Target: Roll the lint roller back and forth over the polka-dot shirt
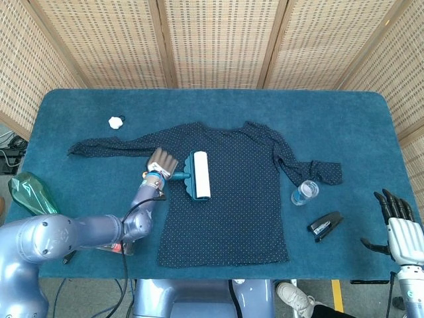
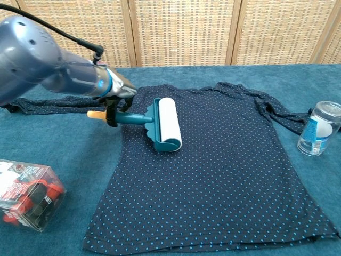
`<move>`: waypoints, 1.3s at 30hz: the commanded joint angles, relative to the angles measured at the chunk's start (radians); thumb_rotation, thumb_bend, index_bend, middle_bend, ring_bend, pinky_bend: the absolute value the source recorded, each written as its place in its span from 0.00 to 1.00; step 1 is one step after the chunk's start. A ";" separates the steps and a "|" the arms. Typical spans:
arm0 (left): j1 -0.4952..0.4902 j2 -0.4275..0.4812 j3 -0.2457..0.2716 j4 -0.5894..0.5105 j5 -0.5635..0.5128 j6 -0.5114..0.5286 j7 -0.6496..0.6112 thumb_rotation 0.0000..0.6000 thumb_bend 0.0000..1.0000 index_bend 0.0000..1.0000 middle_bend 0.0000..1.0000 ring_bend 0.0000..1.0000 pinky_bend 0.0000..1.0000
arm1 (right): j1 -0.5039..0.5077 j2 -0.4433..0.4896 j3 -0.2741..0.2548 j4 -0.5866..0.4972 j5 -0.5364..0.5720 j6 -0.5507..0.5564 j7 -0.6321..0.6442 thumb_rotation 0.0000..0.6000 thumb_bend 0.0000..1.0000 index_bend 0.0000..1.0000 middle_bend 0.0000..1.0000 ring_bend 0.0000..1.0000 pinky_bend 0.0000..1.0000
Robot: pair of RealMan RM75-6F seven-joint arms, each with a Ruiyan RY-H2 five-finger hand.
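Woven cane screens stand behind the bench, which is covered in teal cloth and carries the polka-dot shirt laid flat, sleeves spread to either side.

Current state: my left hand grasps the lint roller by its teal handle, fingers wrapped around the shaft with the orange end cap showing behind them. The white roll lies flat on the shirt's upper chest, just beside my left hand and on its right, with the handle bridging the two. My right hand hangs off the bench's near right corner, fingers apart and holding nothing.

Hazards, as I judge them:
- Fabric drag. The adhesive roll could lift or bunch the thin cloth on the reverse stroke (nothing pins the shirt down).
- Roll tilt. If my wrist cants, only one end of the roll would bear on the cloth, leaving a strip uncleaned.
- Overrun. A long stroke toward the far sleeve brings the roll near the plastic bottle, which stands just beside that sleeve and could tip.
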 commanded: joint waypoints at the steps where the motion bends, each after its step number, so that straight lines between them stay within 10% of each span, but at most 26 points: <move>1: -0.023 -0.032 -0.015 0.028 -0.039 0.005 0.035 1.00 0.44 0.87 0.91 0.75 0.63 | 0.000 0.001 0.001 0.002 0.001 -0.002 0.005 1.00 0.07 0.00 0.00 0.00 0.00; 19: -0.080 -0.132 -0.099 0.113 -0.140 0.037 0.187 1.00 0.44 0.87 0.91 0.75 0.63 | 0.004 0.002 -0.001 0.013 0.006 -0.018 0.029 1.00 0.07 0.00 0.00 0.00 0.00; 39: 0.066 -0.017 -0.032 0.002 -0.072 0.079 0.187 1.00 0.44 0.87 0.91 0.75 0.63 | 0.000 0.001 -0.011 -0.010 -0.020 0.008 -0.006 1.00 0.07 0.00 0.00 0.00 0.00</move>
